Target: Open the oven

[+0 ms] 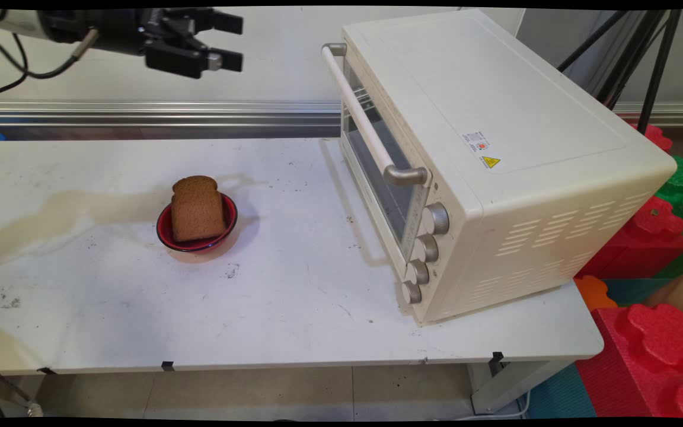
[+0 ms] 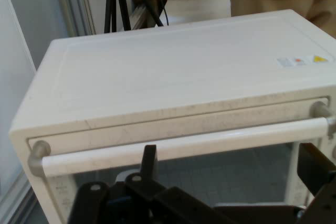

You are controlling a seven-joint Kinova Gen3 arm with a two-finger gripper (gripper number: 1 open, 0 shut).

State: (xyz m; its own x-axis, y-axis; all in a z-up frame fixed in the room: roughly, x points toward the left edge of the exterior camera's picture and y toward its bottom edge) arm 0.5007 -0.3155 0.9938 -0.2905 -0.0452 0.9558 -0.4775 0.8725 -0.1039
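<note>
Raised high above the worktop (image 1: 294,308), the tool (image 1: 227,41) is seen pointing sideways toward the oven (image 1: 495,166), with its two fingers spread apart and nothing held between them. In the hand view, the oven's front is faced directly: the white bar handle (image 2: 184,148) runs across just beyond the fingers (image 2: 150,161), with the glass door below it and the flat top above. No contact with the handle is shown; a gap remains between tool and oven in the main view.

The oven stands on the right part of the worktop, its door shut and four knobs (image 1: 427,249) lined down the near end of its front. It is judged heavy and rigid, not something to be lifted; the bar handle is judged the natural place to take hold, being stiff, round and probably smooth, so a centred hold would be wanted.

Well apart to the left, a slice of brown bread (image 1: 197,209) is propped in a small red bowl (image 1: 223,228). The bread is judged light, soft and crumbly, best taken gently by its flat faces.
</note>
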